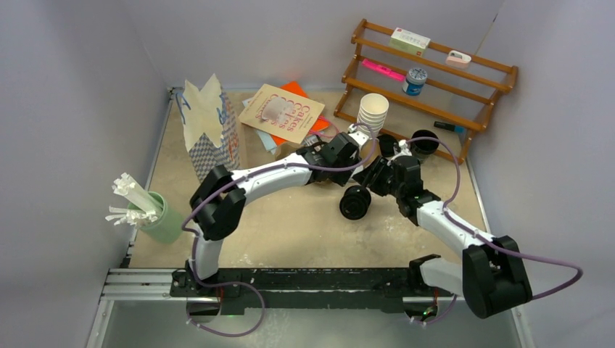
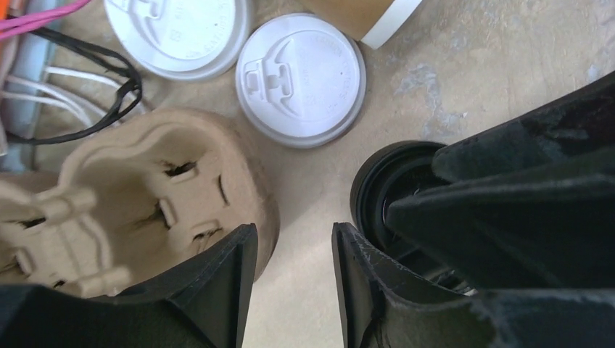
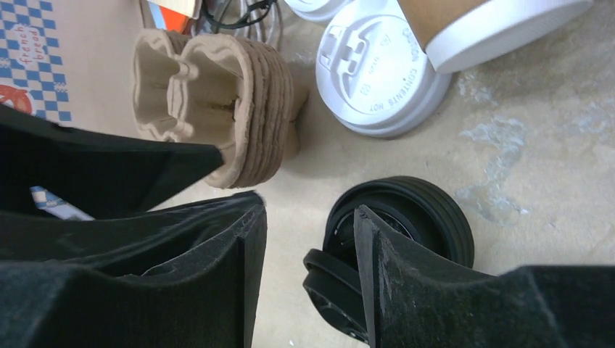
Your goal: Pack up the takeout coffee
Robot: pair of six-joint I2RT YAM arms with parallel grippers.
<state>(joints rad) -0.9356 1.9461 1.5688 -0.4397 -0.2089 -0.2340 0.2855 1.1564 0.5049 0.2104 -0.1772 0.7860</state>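
Observation:
A brown paper coffee cup with a white lid (image 3: 493, 22) lies at the top edge of both wrist views, its lid rim (image 2: 391, 18) just showing. A ribbed stack of black lids (image 3: 428, 210) sits on the table, with one black lid (image 3: 330, 279) leaning against it. My right gripper (image 3: 308, 206) is open; its right finger (image 3: 406, 290) covers part of that stack and bare table and the edge of the leaning lid show between the jaws. My left gripper (image 2: 294, 228) is open over bare table, between the carrier stack (image 2: 145, 196) and the black lids (image 2: 384, 181). From above, both grippers (image 1: 360, 138) (image 1: 378, 163) meet near the rack.
Loose white lids (image 2: 301, 76) (image 2: 174, 29) lie beyond the grippers. The stack of lidless white cups (image 1: 373, 112), a wooden rack (image 1: 435, 72), a black cup (image 1: 424, 145) and a black cup-like thing on its side (image 1: 355, 203) are nearby. A paper bag (image 1: 210, 123), a booklet (image 1: 283, 112) and a green straw holder (image 1: 163, 217) stand to the left.

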